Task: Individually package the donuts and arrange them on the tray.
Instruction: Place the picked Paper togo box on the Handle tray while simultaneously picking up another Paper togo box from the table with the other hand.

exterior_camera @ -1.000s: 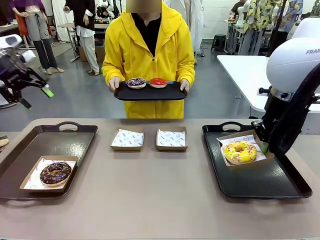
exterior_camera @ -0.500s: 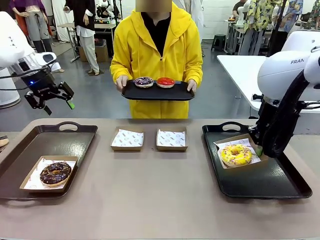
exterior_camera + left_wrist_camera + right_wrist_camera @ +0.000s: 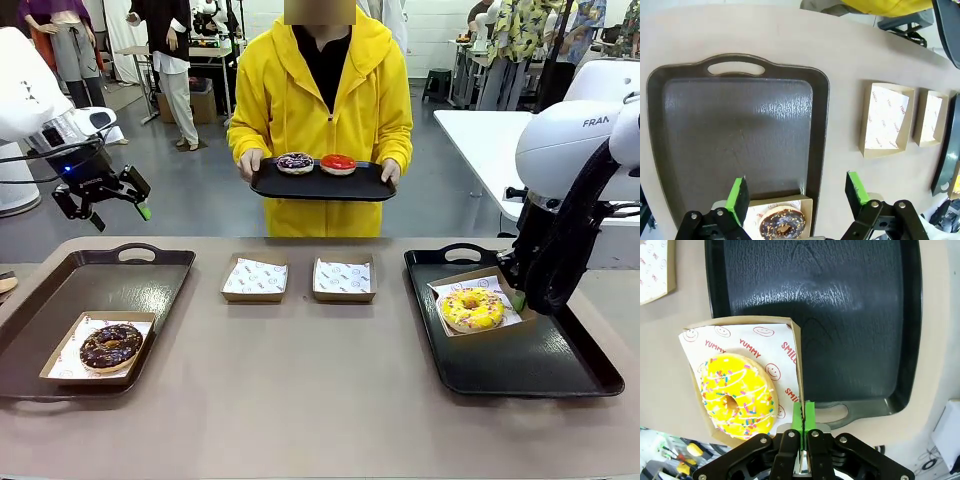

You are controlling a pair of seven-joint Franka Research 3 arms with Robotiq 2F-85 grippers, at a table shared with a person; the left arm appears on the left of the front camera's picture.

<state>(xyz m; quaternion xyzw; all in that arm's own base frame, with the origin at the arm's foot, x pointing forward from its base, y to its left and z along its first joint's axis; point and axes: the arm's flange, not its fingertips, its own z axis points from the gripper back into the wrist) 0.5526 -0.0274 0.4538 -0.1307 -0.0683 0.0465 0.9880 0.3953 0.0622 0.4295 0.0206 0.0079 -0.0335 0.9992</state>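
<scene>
1. The right gripper (image 3: 803,412) is clenched on the thin side wall of a cardboard box (image 3: 740,325) – the wall is nipped between its green pads. The yellow donut (image 3: 472,308) lies in that box on printed paper.
2. The box sits at the far left of the right tray (image 3: 540,365). I cannot tell whether its base is flat on the tray or slightly raised.
3. The left gripper (image 3: 100,205) hangs high over the far left of the table (image 3: 300,400) with its jaws released and nothing between them.
4. Below it, the chocolate donut (image 3: 110,345) lies boxed at the near end of the left tray (image 3: 130,275).
5. Across the table a person holds a black serving tray (image 3: 320,187) carrying the purple donut (image 3: 295,161) and the red donut (image 3: 338,162), both unpackaged.
6. Two empty lined boxes (image 3: 254,277) wait mid-table between the trays.
7. Step in hand, as I judge it – setting down the boxed yellow donut.
8. The next move calls for letting go of the wall cleanly, without dragging the box. After that, one of the person's donuts should go into an empty box.
</scene>
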